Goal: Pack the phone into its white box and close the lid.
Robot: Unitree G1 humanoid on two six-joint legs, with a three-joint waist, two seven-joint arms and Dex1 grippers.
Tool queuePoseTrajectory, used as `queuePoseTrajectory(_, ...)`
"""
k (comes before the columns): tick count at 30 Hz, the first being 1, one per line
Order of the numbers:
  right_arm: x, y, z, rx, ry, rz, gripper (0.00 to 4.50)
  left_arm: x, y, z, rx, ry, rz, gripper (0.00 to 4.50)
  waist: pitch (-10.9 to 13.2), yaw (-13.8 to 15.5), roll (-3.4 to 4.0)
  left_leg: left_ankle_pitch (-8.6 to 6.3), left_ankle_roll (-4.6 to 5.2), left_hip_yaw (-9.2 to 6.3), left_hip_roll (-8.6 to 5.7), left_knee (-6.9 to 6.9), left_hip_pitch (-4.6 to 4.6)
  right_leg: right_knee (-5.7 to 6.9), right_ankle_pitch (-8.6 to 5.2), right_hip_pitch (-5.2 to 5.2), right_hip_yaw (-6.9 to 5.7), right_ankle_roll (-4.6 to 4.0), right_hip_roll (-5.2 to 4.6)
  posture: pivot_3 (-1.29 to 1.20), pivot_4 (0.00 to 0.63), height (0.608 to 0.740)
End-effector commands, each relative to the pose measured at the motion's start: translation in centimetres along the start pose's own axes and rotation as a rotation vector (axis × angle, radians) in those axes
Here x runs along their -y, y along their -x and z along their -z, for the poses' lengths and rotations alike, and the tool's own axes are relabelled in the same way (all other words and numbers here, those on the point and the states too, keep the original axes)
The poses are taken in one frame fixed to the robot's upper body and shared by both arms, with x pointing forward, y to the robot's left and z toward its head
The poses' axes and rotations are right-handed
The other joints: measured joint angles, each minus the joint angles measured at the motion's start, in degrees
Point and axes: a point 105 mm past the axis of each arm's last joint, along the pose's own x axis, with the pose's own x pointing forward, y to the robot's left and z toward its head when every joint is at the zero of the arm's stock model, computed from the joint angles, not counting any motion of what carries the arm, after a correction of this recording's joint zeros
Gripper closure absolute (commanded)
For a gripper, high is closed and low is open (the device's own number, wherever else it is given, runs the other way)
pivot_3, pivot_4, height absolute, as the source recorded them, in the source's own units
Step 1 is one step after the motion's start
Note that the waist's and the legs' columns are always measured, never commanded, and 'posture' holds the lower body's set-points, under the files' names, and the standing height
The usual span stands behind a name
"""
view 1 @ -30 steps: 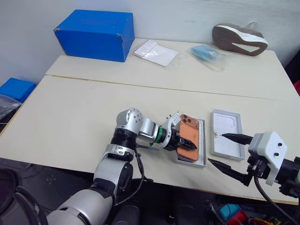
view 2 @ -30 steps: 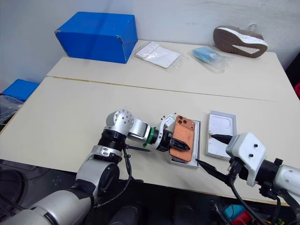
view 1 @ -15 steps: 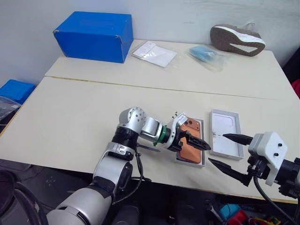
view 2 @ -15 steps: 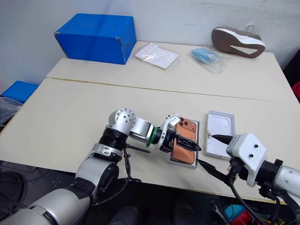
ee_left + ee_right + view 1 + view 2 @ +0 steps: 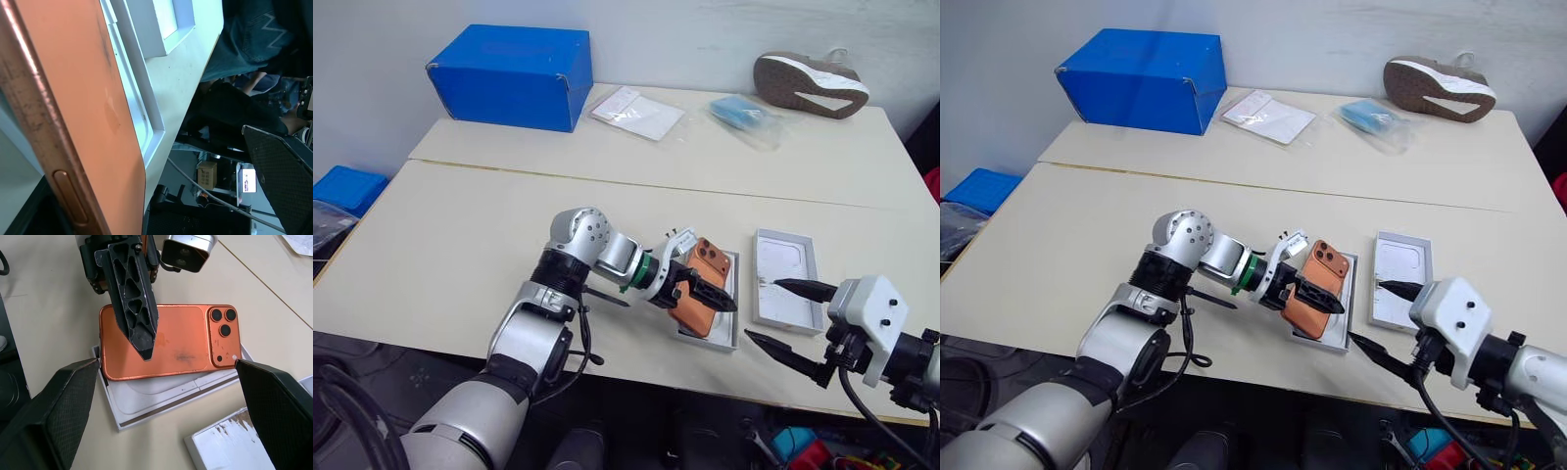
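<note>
Phone resting askew over the white box, both end effectors spread

Head view: phone (image 5: pixel 697 288) tilted on white box (image 5: pixel 731 315), lid (image 5: pixel 787 291) beside; left end effector (image 5: pixel 705 294) apart, right end effector (image 5: pixel 791 320) apart. Right wrist view: one finger (image 5: pixel 134 298) above the phone. Likely rigid, slick, scratch-prone; best gripped along long edges.

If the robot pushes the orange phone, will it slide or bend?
The phone looks like a stiff, flat slab, so it probably won't bend. Its smooth back likely slides easily. It sits askew across the white box, so a nudge might shift it sideways.
</note>
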Motion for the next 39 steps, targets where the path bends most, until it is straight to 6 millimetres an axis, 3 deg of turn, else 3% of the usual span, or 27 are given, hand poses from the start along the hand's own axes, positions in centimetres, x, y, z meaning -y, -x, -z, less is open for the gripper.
queuePoseTrajectory(1,0.0,0.0,-0.5,0.025,0.026,0.011,0.00,1.8,-0.3,-0.6,-0.004,-0.070,0.026,0.01,0.00,0.01,0.00,0.00,0.00,0.01,0.00,0.00,0.00,0.00,0.00,0.00,0.00,0.00,0.00,0.00,0.150,0.740)
queuePoseTrajectory(21,0.1,-0.4,-0.5,0.042,0.023,0.009,0.00,3.1,0.8,-0.5,-0.056,-0.223,-0.035,0.01,0.00,-0.10,0.00,-0.01,-0.01,0.13,0.05,-0.05,0.09,0.03,0.00,0.00,0.14,0.00,0.05,0.00,0.150,0.740)
queuePoseTrajectory(35,0.1,-0.2,-0.5,0.040,0.023,0.012,0.00,1.3,3.8,0.1,-0.047,-0.199,-0.094,0.01,0.00,-0.21,0.00,-0.01,-0.01,0.15,0.07,-0.07,0.12,0.03,0.00,0.00,0.16,0.00,0.07,0.00,0.150,0.740)
queuePoseTrajectory(39,0.0,-0.3,-0.5,0.038,0.022,0.008,0.00,2.6,5.2,-0.1,-0.015,-0.215,0.000,0.01,0.00,-0.31,0.00,0.00,-0.01,0.15,0.07,-0.07,0.12,0.04,0.00,0.00,0.17,0.00,0.08,0.00,0.150,0.740)
